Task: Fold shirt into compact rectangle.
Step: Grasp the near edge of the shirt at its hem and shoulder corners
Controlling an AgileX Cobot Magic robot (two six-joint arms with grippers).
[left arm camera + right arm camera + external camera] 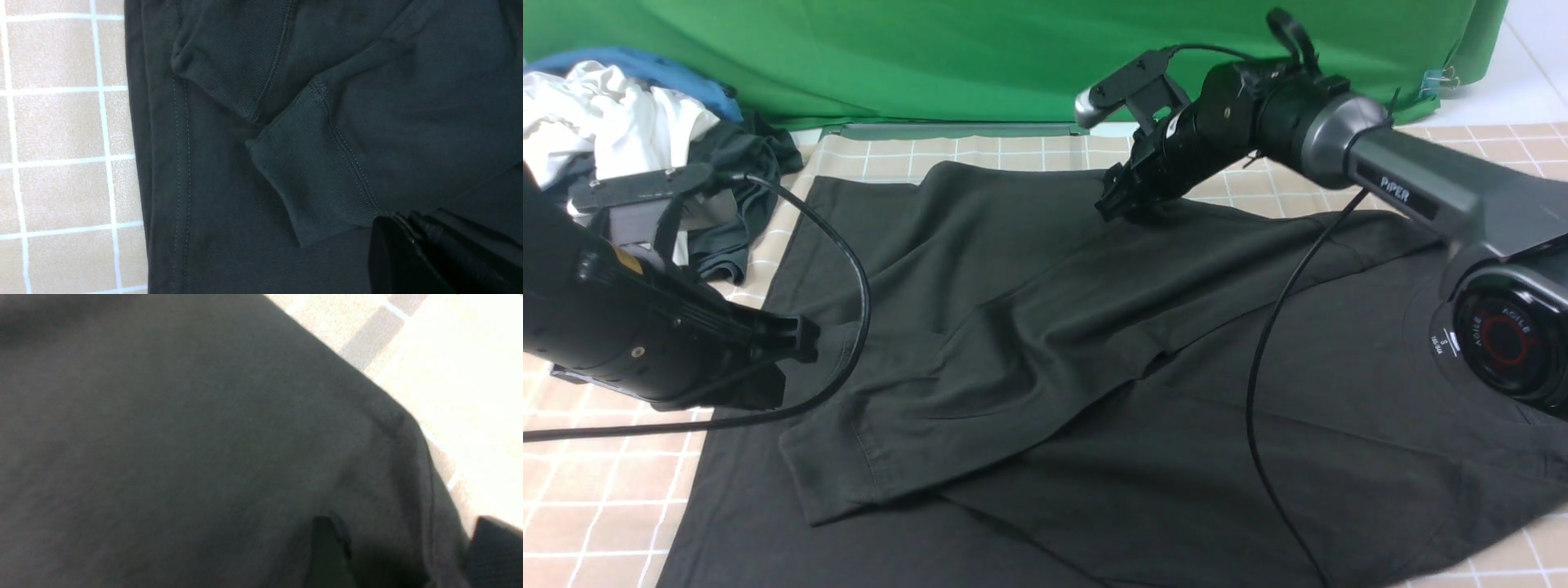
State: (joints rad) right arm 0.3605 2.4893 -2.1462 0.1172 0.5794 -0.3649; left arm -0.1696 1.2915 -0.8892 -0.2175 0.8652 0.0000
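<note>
1. A table (596, 506) with a beige checked cover carries everything.
2. The black shirt (1094, 343) lies spread across most of it.
3. A pile of clothes (629, 131) sits beyond the shirt's far left corner.

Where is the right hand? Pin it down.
Front view: the right hand sits right of centre at the far edge of the shirt, tips down on the fabric, close to the checkered tablecloth.
</note>
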